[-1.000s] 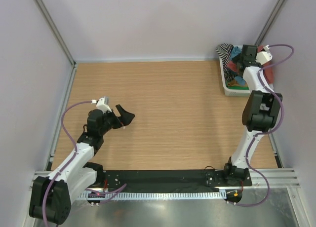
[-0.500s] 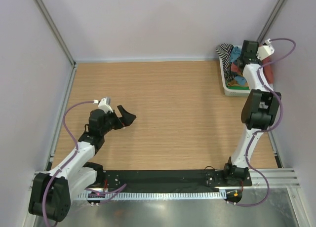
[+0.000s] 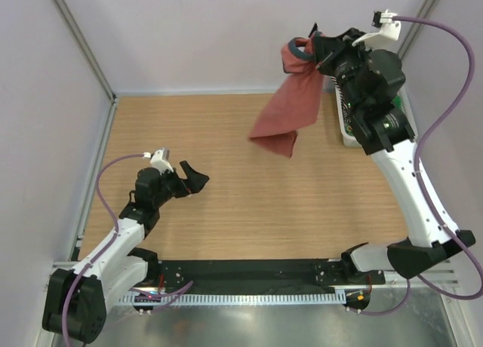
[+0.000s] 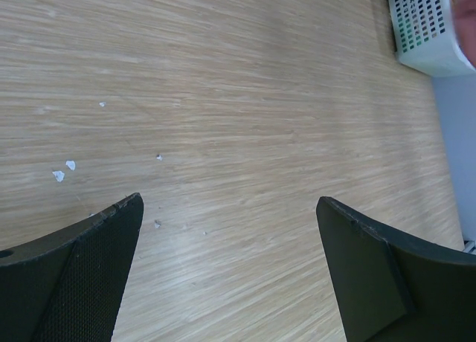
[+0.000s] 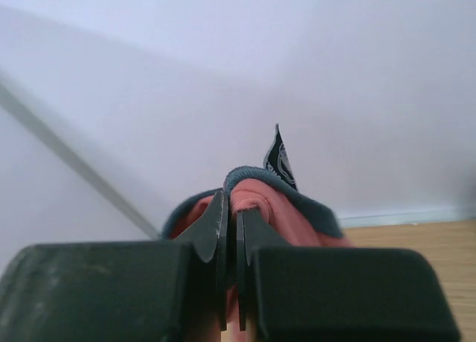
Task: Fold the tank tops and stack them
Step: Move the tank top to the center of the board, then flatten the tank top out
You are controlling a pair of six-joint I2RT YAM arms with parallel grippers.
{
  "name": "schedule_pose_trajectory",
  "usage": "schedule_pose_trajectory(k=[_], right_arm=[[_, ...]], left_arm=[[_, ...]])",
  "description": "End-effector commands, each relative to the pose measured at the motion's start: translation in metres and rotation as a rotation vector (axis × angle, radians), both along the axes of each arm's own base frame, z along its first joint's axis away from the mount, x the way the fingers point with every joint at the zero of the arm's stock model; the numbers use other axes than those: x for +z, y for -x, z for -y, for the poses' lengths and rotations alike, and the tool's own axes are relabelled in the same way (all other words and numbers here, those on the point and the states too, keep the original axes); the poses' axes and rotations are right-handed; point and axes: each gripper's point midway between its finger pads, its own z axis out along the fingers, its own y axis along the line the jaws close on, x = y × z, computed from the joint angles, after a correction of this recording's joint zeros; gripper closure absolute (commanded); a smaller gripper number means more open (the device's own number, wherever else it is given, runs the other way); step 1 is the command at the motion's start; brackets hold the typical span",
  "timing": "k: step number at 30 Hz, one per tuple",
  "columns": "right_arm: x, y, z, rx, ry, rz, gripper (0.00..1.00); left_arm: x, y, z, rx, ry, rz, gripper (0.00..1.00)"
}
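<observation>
Pinched the red tank top (image 3: 290,98) tight in the right gripper (image 3: 321,51), high over the far side of the table (image 3: 241,219), hanging loose near the white basket (image 3: 349,138). Held the left gripper (image 3: 193,175) wide apart, low, with nothing inside. Folded none yet, stacked none.

Wood table (image 3: 226,181), white basket (image 4: 422,31) at its far-right corner (perforated wall), scattered white flecks (image 4: 64,170)

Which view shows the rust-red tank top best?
Top external: the rust-red cloth tank top with navy trim hangs full-length from the right gripper. Right wrist shows only its pinched edge; left wrist shows none clearly.
</observation>
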Motion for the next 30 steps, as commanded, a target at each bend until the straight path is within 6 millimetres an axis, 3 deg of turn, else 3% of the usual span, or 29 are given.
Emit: schedule_pose_trajectory(k=[1, 2, 3, 4, 5, 6, 7, 8, 9, 11, 12, 14, 15, 17, 18, 21, 25, 30], right_arm=[[0.035, 0.043, -0.015, 0.145, 0.055, 0.073, 0.99], [0.036, 0.056, -0.016, 0.177, 0.057, 0.071, 0.99], [0.023, 0.056, -0.020, 0.197, 0.054, 0.037, 0.98], [0.014, 0.059, -0.022, 0.211, 0.050, 0.014, 0.91], [0.003, 0.063, -0.024, 0.232, 0.046, -0.014, 0.61], [-0.033, 0.057, -0.030, 0.253, 0.061, -0.094, 0.47], [-0.056, 0.056, -0.035, 0.276, 0.079, -0.138, 0.21], [-0.078, 0.055, -0.039, 0.297, 0.092, -0.186, 0.16], [-0.120, 0.052, -0.037, 0.277, 0.107, -0.274, 0.13], [-0.160, 0.050, -0.030, 0.236, 0.115, -0.357, 0.16], [-0.195, 0.055, -0.030, 0.244, 0.127, -0.420, 0.19], [-0.217, 0.060, -0.032, 0.258, 0.113, -0.439, 0.27], [-0.248, 0.068, -0.034, 0.287, 0.117, -0.495, 0.27], [-0.264, 0.074, -0.031, 0.281, 0.107, -0.515, 0.28], [-0.284, 0.079, -0.029, 0.273, 0.117, -0.558, 0.28], [-0.318, 0.081, -0.010, 0.179, 0.151, -0.628, 0.24], [-0.351, 0.083, 0.000, 0.132, 0.217, -0.730, 0.22], [-0.392, 0.067, 0.002, 0.096, 0.333, -0.870, 0.21]], left_arm=[[0.009, -0.003, -0.003, 0.016, -0.014, 0.041, 0.01], [0.008, -0.003, -0.004, 0.018, -0.016, 0.040, 0.00], [0.008, -0.003, -0.005, 0.022, -0.017, 0.040, 0.01], [0.010, -0.003, -0.005, 0.025, -0.017, 0.046, 0.00], [0.009, -0.002, -0.006, 0.028, -0.021, 0.042, 0.00], [0.009, -0.003, -0.008, 0.040, -0.025, 0.044, 0.00], [0.010, -0.002, -0.009, 0.044, -0.027, 0.043, 0.00], [0.010, -0.002, -0.010, 0.048, -0.030, 0.045, 0.01], [0.009, -0.002, -0.010, 0.052, -0.032, 0.043, 0.00], [0.010, -0.002, -0.012, 0.059, -0.035, 0.045, 0.00], [0.010, -0.002, -0.013, 0.064, -0.036, 0.045, 0.00], [0.010, -0.002, -0.013, 0.068, -0.038, 0.044, 0.00], [0.010, -0.002, -0.013, 0.066, -0.038, 0.044, 0.00], [0.010, -0.002, -0.013, 0.065, -0.037, 0.044, 0.00], [0.010, -0.003, -0.013, 0.066, -0.039, 0.041, 0.00], [0.009, -0.003, -0.012, 0.060, -0.035, 0.040, 0.00], [0.008, -0.003, -0.008, 0.044, -0.029, 0.037, 0.00], [0.005, -0.005, -0.005, 0.031, -0.029, 0.018, 0.00]])
